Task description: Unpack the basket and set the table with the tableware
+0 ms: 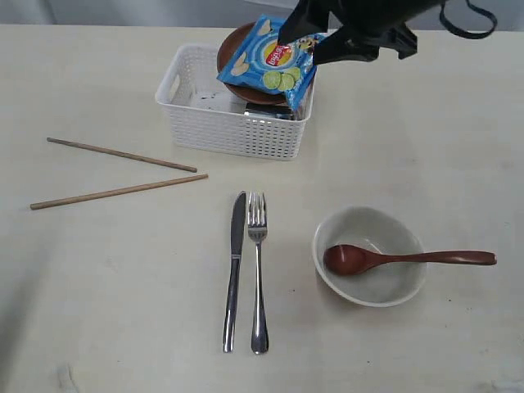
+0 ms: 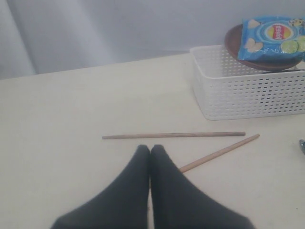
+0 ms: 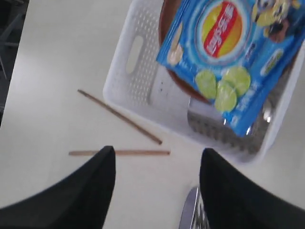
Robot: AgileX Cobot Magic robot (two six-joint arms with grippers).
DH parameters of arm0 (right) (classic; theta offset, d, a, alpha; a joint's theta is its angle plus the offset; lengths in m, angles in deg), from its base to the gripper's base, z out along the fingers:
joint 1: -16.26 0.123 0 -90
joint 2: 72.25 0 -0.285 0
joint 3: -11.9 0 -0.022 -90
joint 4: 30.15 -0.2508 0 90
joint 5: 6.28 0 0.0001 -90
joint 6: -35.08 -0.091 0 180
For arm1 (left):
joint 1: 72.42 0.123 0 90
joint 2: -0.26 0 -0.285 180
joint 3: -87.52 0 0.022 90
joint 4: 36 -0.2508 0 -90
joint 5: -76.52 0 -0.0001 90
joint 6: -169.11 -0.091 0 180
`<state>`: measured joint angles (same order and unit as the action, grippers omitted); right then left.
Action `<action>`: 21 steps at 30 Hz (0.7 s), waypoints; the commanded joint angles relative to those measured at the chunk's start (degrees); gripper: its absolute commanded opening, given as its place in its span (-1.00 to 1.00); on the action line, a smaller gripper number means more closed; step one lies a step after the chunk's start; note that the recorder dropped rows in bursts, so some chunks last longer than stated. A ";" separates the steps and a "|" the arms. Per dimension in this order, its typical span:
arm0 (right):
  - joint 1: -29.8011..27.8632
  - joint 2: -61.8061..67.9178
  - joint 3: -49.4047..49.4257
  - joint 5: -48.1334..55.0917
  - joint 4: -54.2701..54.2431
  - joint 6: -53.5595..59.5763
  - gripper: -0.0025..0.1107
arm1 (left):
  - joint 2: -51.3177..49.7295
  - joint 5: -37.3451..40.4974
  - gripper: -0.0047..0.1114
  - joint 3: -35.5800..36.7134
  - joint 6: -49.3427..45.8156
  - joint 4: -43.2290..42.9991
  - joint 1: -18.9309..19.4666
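Table half laid: the right gripper [image 3: 157,152], jaws half open and holding nothing, hangs over the white basket [image 1: 237,131] at twelve o'clock on the table [image 1: 98,286], while the left gripper [image 2: 150,149], fingers pressed together and empty, hovers near the chopsticks [image 1: 123,155] at nine o'clock. Knife [image 1: 236,262] and fork [image 1: 259,278] lie side by side at six o'clock. The bowl [image 1: 360,229] sits at four o'clock with the wooden spoon [image 1: 409,258] resting in it, handle pointing to three. The red-brown plate [image 1: 228,49] is in the basket, propped at a tilt over the two o'clock corner, and a blue chips bag [image 1: 274,61] sprawls across it. The plate looks like the next piece to come out. The job would go best if the bag were lifted clear first, or the jaws closed on the bare plate rim showing at the bag's ten o'clock side and the plate was kept level on the way up, since a tilted lift could tip the bag onto the laid places. The light basket may shift if the plate catches its wall. What lies beneath the bag is too hidden to name
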<state>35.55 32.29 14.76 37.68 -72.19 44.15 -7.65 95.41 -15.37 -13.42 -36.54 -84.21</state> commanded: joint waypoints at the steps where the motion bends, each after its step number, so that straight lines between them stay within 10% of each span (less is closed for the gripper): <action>1: -0.56 7.37 -9.17 -1.58 0.16 0.77 -0.04 | 0.12 -0.46 -0.92 0.11 -0.03 0.12 -0.37; 11: -0.56 19.11 -28.81 8.43 28.56 -18.59 0.21 | 0.12 -0.46 -0.92 0.11 -0.03 0.12 -0.37; 21: -0.03 23.57 -28.80 4.99 28.01 -17.76 -0.04 | 0.12 -0.46 -0.92 0.11 -0.03 0.12 -0.37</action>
<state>35.28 55.96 -13.43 44.72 -44.39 26.01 -7.65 95.41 -15.37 -13.42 -36.54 -84.21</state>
